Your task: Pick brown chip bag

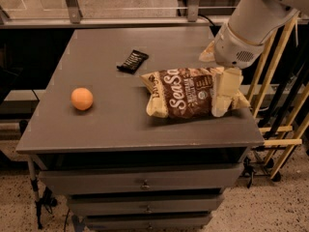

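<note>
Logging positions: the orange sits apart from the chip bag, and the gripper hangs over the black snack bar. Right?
No: the camera view shows the gripper over the brown chip bag, not the black snack bar. The orange does sit apart from the bag.

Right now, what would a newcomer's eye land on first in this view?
The large brown chip bag lying on the right side of the grey table, with the arm's cream gripper down over the bag's right end. After that, the bright orange fruit alone on the left, and the small black snack bar wrapper farther back, behind the bag.
</note>
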Controlling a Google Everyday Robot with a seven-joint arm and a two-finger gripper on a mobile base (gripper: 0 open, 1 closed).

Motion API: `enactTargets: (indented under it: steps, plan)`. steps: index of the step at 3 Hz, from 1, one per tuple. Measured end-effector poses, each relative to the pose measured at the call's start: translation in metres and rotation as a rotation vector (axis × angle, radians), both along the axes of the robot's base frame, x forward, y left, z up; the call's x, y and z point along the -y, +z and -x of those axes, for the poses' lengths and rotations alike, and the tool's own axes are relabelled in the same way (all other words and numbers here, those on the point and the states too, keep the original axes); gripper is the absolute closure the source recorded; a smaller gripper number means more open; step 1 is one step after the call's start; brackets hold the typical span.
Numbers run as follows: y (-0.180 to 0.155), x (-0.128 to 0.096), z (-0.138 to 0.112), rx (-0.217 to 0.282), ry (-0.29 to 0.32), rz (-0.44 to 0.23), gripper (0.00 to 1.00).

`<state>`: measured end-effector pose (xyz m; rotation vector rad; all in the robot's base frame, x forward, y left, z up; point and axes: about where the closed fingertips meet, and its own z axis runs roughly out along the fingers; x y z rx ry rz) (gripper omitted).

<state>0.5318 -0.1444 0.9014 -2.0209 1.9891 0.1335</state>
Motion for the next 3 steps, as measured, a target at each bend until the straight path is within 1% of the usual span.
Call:
enactTargets:
  steps: [1,2,3]
  plan:
    - [-0.026,-0.021,-0.008,-0.035,0.029,0.000,0.00]
    - [-0.051,-0.035,-0.013,-0.061,0.054,0.006,0.17]
    - [-0.067,-0.039,-0.017,-0.084,0.057,0.002,0.41]
